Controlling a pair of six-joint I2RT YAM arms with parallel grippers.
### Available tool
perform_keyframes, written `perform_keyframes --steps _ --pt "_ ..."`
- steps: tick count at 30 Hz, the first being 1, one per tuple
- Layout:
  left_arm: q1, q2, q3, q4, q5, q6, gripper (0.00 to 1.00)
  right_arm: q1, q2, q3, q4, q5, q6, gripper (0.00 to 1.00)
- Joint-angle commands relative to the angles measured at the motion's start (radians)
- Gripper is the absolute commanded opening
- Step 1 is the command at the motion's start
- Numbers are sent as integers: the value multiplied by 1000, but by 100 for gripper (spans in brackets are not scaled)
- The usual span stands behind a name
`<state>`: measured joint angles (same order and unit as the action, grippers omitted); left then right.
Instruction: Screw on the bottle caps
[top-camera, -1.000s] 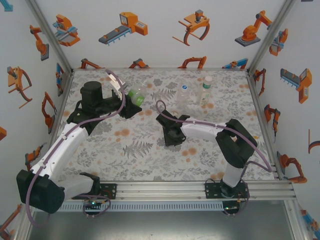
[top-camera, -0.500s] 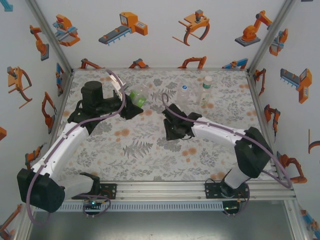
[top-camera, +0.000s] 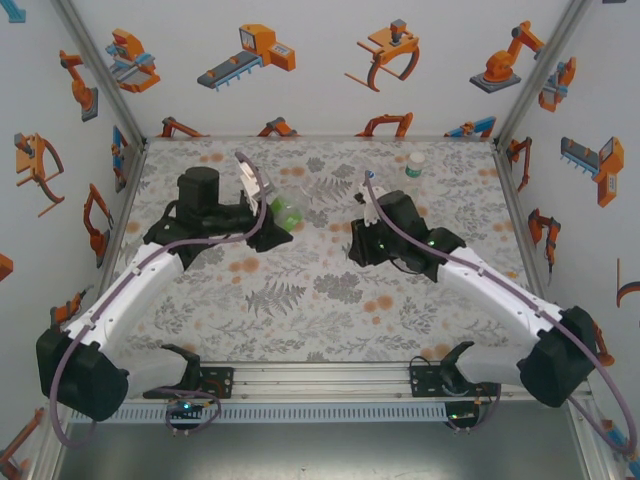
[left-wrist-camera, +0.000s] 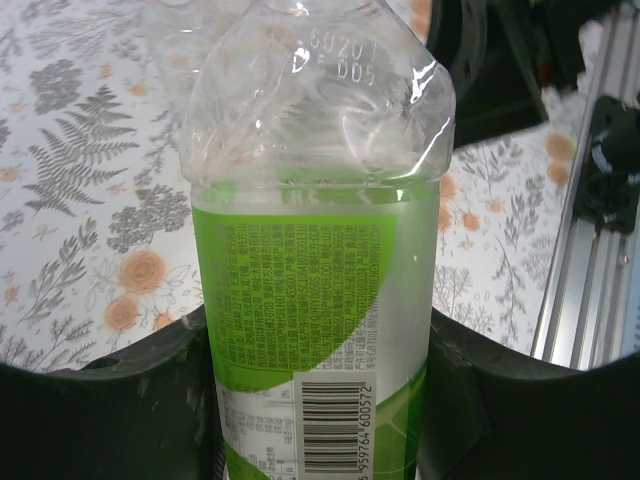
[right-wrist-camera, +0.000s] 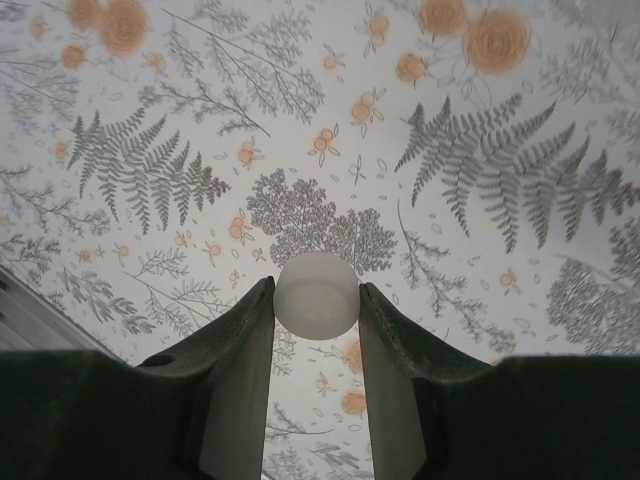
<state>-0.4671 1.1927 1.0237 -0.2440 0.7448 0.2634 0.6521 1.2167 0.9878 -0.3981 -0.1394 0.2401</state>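
Spreads a fern-and-flower tabletop (top-camera: 300, 300) under everything. Reaches across it from the near left corner with the left arm (top-camera: 130, 290) and from the near right corner with the right arm (top-camera: 490, 290), both ending toward the far middle, apart from each other. Clamps a bottle with a green label (left-wrist-camera: 315, 300) in the left pincer (left-wrist-camera: 315, 410), dark fingers (left-wrist-camera: 120, 400) pressed against both sides of the label's lower part, clear crumpled shoulder jutting out past the tips. Places that bottle, from above, left of the tabletop's centre and toward the far side, at the end of the left arm. Stands the taller bottle with a green band (top-camera: 413, 172) upright near the far edge, right of centre, clear of both arms. Pinches a pale round cap (right-wrist-camera: 317, 290) in the right pincer (right-wrist-camera: 316, 300), narrowed onto it, one fingertip on each side of its rim, right at the tips. Holds the cap clear of the tabletop beyond it
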Motion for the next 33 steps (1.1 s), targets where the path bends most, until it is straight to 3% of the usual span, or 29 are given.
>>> perform_keyframes --steps 1,8,14,20,23,33 --pt "-45 -4 46 -90 31 135 8 -37 -56 9 20 -104 -120 19" --pt "-97 8 65 -180 38 245 8 -54 -142 45 -13 -251 -272 20" --pt "-152 7 70 -262 44 351 9 -54 -266 -4 61 -505 -462 19" --pt "-205 10 70 -325 17 433 11 -53 -312 9 81 -653 -557 19" --pt "-228 9 72 -351 20 471 11 -52 -322 11 60 -761 -687 15" --pt "-285 -10 60 -356 35 503 12 -52 -337 3 81 -847 -732 12"
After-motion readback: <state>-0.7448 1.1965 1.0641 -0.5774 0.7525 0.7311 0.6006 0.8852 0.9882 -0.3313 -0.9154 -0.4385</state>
